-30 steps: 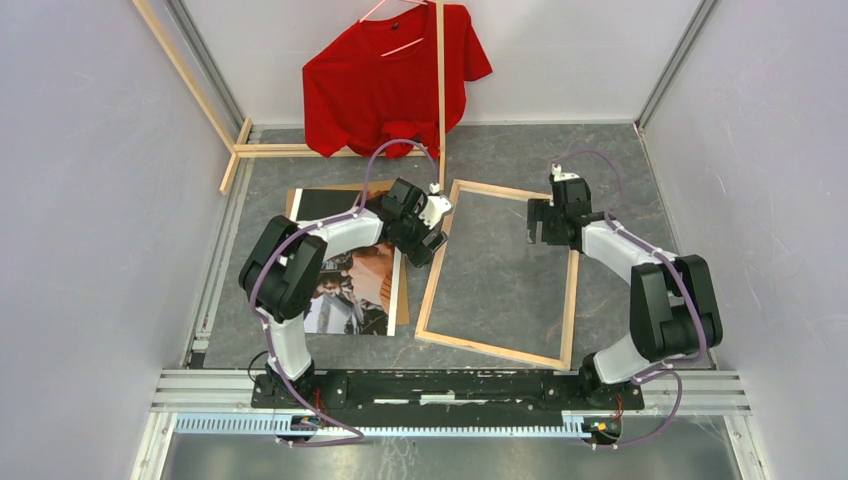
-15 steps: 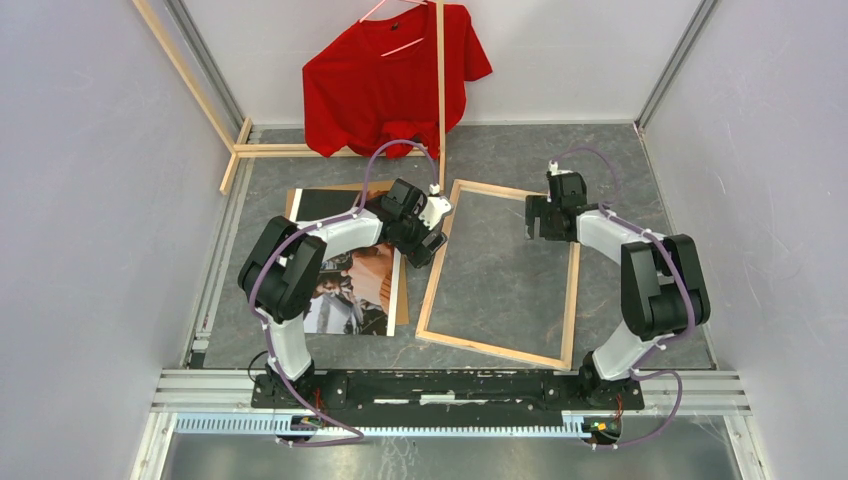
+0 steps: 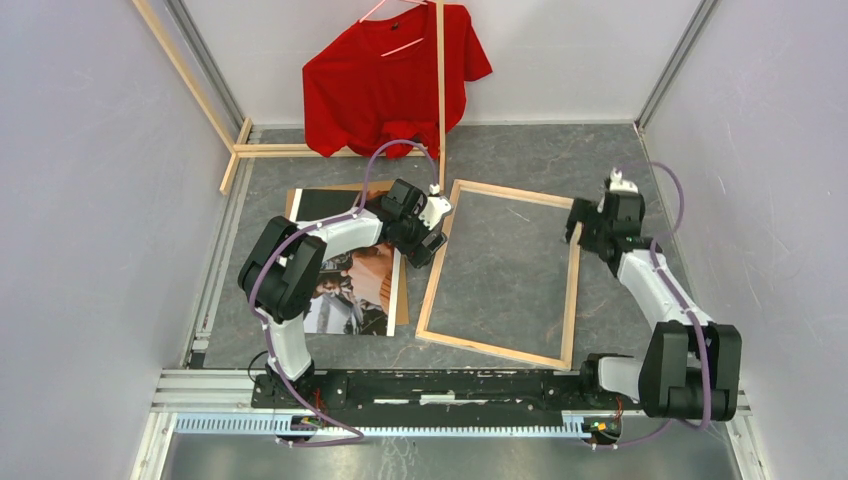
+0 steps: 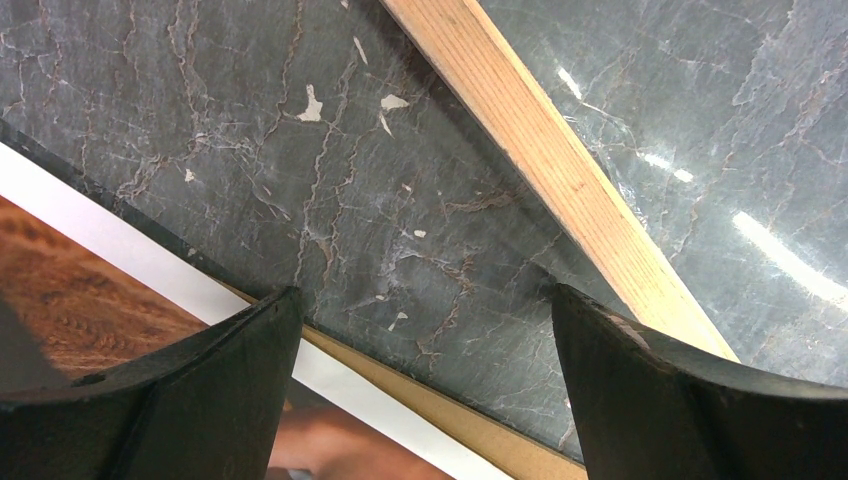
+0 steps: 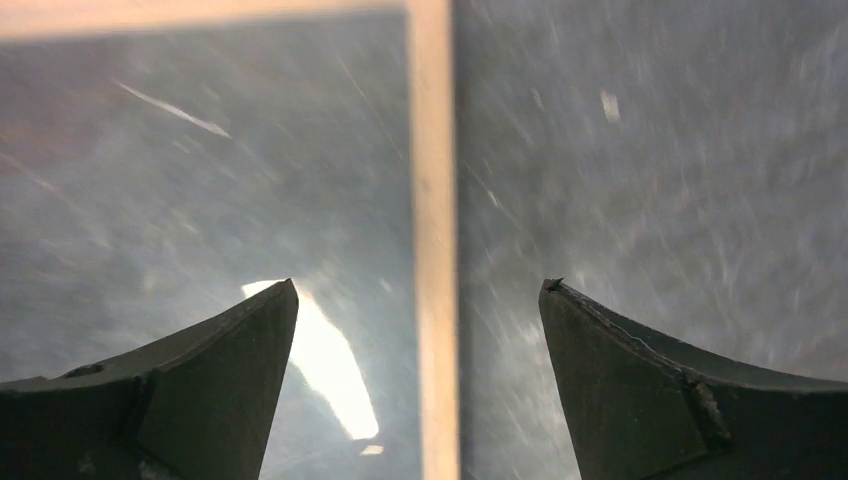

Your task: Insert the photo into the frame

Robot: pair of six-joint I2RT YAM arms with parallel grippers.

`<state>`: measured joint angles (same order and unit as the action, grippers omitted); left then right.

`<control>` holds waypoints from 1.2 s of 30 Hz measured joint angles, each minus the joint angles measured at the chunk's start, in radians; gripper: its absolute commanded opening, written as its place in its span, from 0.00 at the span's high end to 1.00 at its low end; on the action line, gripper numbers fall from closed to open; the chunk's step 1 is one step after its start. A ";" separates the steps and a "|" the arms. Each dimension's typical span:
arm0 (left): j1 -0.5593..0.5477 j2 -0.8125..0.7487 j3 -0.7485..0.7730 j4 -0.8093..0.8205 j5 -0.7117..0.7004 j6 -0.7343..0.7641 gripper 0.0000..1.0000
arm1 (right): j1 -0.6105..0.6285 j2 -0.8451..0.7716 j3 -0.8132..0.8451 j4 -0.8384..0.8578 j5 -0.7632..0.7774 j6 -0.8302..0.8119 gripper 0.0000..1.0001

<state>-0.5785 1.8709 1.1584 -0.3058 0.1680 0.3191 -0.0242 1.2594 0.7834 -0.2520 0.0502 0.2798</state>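
Currently the photo (image 3: 345, 296) lies beside the frame (image 3: 490, 349), left end effector (image 4: 425, 292) and right end effector (image 5: 419, 283) spread

We see a dark grey, marble-patterned table (image 3: 520, 160). The frame (image 3: 571, 300) lies flat on it, bare wood up. Just beside it, to the left, lies a brown cardboard sheet (image 3: 403, 300) with the photo (image 3: 350, 290) on top, picture up. Pale wooden poles (image 3: 290, 150) rest at the far-left corner.

Pale lilac walls (image 3: 90, 200) enclose a scuffed grey marbled tabletop (image 3: 540, 150).
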 measured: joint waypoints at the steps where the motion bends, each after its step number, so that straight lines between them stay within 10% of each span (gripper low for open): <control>1: 0.000 0.000 0.000 0.000 0.000 0.000 0.00 | -0.020 -0.018 -0.050 0.003 -0.003 0.007 0.02; 23: -0.027 0.034 0.055 -0.040 -0.042 0.002 0.00 | -0.096 -0.216 -0.398 0.213 -0.367 0.223 0.03; 36: -0.015 0.034 0.071 -0.066 -0.098 0.016 0.00 | -0.118 -0.510 -0.451 0.770 -0.658 0.650 0.05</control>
<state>-0.5938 1.9049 1.2297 -0.3721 0.0696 0.3355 -0.1425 0.7498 0.3328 0.5182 -0.6079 0.9298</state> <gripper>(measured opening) 0.996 0.955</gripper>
